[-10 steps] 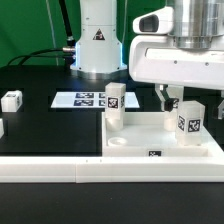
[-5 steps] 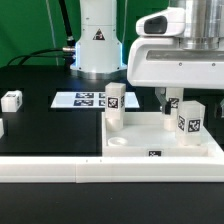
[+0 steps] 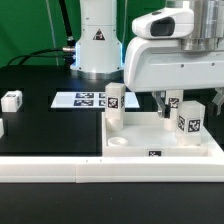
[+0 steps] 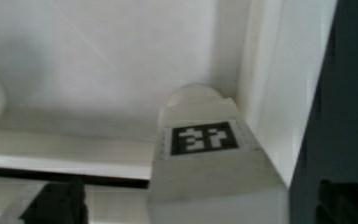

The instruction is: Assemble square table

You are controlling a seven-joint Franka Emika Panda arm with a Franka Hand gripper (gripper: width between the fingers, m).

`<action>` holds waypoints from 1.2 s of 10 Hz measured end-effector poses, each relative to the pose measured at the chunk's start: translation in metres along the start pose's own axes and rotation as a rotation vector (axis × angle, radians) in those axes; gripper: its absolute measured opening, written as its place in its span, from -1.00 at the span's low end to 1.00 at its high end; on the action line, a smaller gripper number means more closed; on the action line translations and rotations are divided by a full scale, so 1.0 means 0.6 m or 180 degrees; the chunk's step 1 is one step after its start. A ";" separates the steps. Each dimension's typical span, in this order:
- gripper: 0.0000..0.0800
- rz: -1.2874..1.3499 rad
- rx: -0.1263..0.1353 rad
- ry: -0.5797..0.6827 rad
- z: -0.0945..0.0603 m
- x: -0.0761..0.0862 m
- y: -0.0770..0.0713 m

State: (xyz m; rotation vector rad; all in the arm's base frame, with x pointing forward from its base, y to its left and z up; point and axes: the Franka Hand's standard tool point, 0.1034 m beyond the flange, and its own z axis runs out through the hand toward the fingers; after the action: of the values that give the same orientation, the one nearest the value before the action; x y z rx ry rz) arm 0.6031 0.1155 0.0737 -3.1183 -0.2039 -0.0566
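Observation:
The white square table slab (image 3: 140, 150) lies at the front of the exterior view's right, with a small tag on its front rim. Three white tagged legs stand upright on it: one (image 3: 115, 104) at the far left corner and two (image 3: 190, 120) at the right. My gripper (image 3: 168, 102) hangs just above and behind the front right leg. In the wrist view the gripper (image 4: 202, 205) is open and straddles this leg (image 4: 208, 150). Its dark fingers (image 4: 59, 203) stand clear of the leg on both sides.
A loose leg (image 3: 11, 100) lies on the black table at the exterior view's left, another sits at the left edge (image 3: 1, 127). The marker board (image 3: 82, 99) lies behind the slab. A long white rail (image 3: 60, 171) runs along the front. The robot base (image 3: 98, 45) stands behind.
The gripper has turned in place. The right legs stay standing on the slab.

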 end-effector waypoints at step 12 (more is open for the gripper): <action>-0.27 0.1639 0.0075 0.0032 0.002 -0.003 0.015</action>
State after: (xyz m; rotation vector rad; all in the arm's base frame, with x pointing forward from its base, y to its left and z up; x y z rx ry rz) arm 0.6025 0.1066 0.0726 -3.0356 0.5903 -0.0610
